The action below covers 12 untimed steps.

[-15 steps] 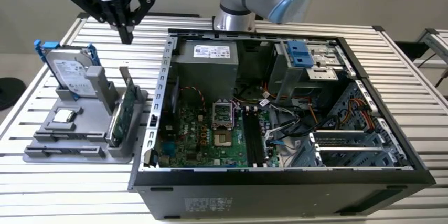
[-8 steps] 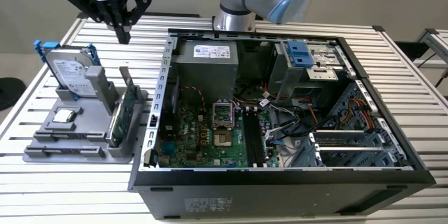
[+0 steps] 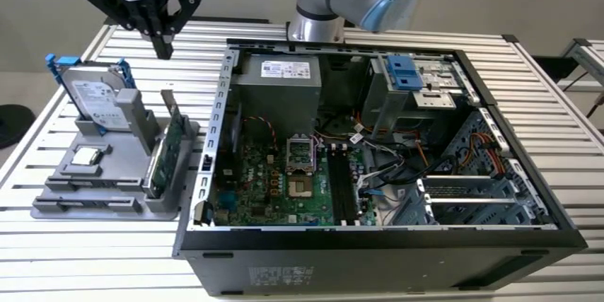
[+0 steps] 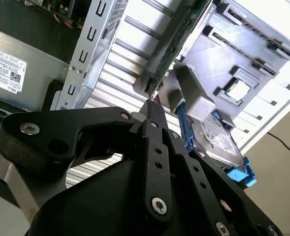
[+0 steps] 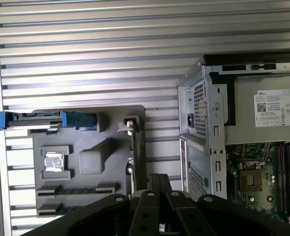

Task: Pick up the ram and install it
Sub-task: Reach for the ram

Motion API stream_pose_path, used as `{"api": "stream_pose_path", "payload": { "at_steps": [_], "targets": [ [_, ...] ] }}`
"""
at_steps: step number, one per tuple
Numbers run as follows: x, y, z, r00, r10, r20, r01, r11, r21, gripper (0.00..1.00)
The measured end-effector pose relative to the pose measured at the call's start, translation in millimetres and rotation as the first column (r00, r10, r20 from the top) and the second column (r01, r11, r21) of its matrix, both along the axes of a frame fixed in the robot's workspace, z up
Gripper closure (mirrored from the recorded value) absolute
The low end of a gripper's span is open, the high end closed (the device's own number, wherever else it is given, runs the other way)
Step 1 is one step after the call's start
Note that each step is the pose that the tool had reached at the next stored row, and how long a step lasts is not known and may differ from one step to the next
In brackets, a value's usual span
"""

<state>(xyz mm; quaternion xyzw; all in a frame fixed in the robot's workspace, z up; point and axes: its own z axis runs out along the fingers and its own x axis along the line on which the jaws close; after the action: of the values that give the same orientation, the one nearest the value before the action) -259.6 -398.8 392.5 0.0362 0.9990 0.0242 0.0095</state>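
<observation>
The ram is in the two long narrow slots at the front of the grey holder, at the exterior view's left. It also shows edge-on in both wrist views. My gripper hangs above the table behind the holder, fingers pointing down and shut with nothing between them. In the second wrist view the gripper tip sits just short of the expansion card's near end. In the first wrist view the gripper lies close beside the expansion card's line. Black memory slots lie in the open computer case.
A silver hard drive with blue rails stands upright at the back of the holder. A processor chip lies in a holder pocket. The open computer case stands right beside the holder, with its metal wall close to the expansion card.
</observation>
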Motion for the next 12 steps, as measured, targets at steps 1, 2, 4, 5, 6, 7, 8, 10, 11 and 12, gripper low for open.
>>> {"api": "stream_pose_path", "payload": {
  "at_steps": [1,2,4,5,6,7,8,10,11,12],
  "targets": [
    [-1.0,0.0,0.0,1.0,0.0,0.0001,0.0,1.0,0.0,1.0],
    [-2.1,0.0,-0.1,1.0,0.0,0.0001,0.0,1.0,0.0,1.0],
    [-4.8,0.0,-0.1,1.0,0.0,0.0,0.0,1.0,0.0,1.0],
    [-6.4,0.0,-0.1,1.0,0.0,0.0001,0.0,1.0,0.0,1.0],
    [-8.1,0.0,-0.1,1.0,0.0,0.0,0.0,1.0,0.0,1.0],
    [-9.8,0.0,-0.1,1.0,0.0,0.0,0.0,1.0,0.0,1.0],
    [-11.3,0.0,-0.1,1.0,0.0,0.0001,0.0,1.0,0.0,1.0],
    [-14.6,0.0,-0.1,1.0,0.0,0.0001,0.0,1.0,0.0,1.0],
    [-16.4,0.0,-0.1,1.0,0.0,0.0,0.0,1.0,0.0,1.0],
    [-18.0,0.0,-0.1,1.0,0.0,0.0,0.0,1.0,0.0,1.0]
  ]
}}
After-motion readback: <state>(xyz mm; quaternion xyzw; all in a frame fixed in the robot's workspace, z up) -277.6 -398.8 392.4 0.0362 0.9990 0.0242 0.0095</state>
